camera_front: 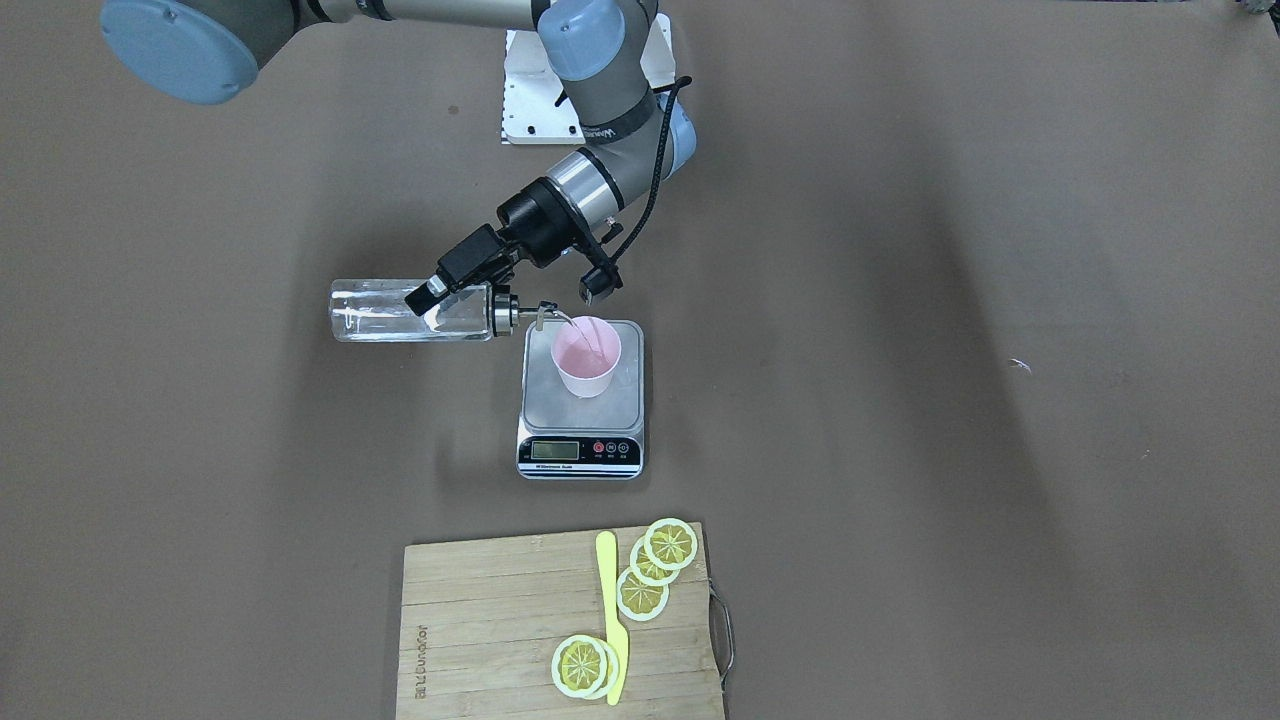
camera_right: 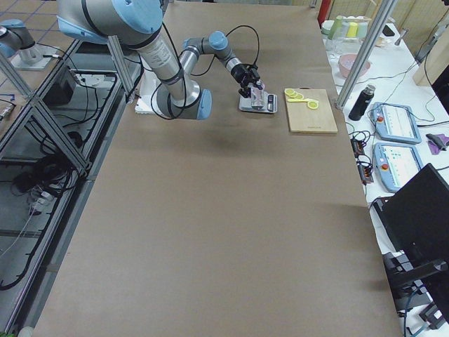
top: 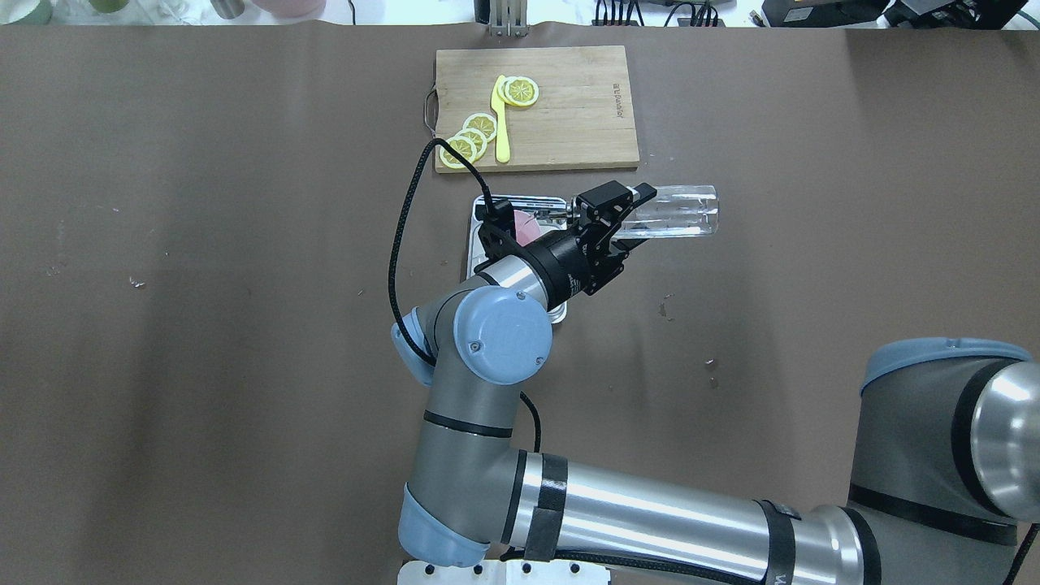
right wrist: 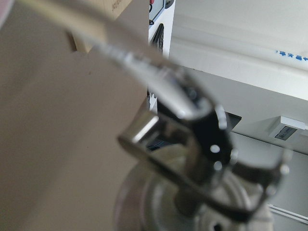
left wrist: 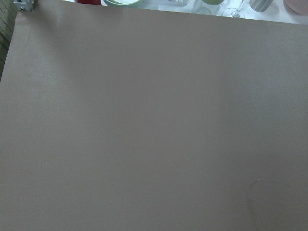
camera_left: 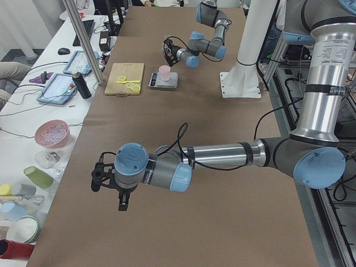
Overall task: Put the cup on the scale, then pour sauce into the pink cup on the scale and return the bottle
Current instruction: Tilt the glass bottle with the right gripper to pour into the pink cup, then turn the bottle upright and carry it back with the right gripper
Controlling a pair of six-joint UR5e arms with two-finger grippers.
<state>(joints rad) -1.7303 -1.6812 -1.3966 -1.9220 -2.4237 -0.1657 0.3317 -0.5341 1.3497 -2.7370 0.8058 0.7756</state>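
My right gripper (camera_front: 432, 298) is clenched on the bottle (camera_front: 385, 312). My 2 fingers grasp its glass body near the neck and hold it on its side in the air. Its spout (camera_front: 520, 312) points at the cup (camera_front: 587, 358), and a thin stream of sauce (camera_front: 580, 330) falls from the spout into it. More sauce lies along the bottle's lower wall.

The cup stands upright on the scale (camera_front: 580, 425), on the half of the platform nearer my base. The scale sits mid-table, near the board (camera_front: 500, 620) at the far edge. The board carries lemon slices (camera_front: 641, 592) and 1 yellow knife (camera_front: 610, 610).

My left gripper (camera_left: 103, 177) hangs over bare table towards the left end. Its fingers are released.
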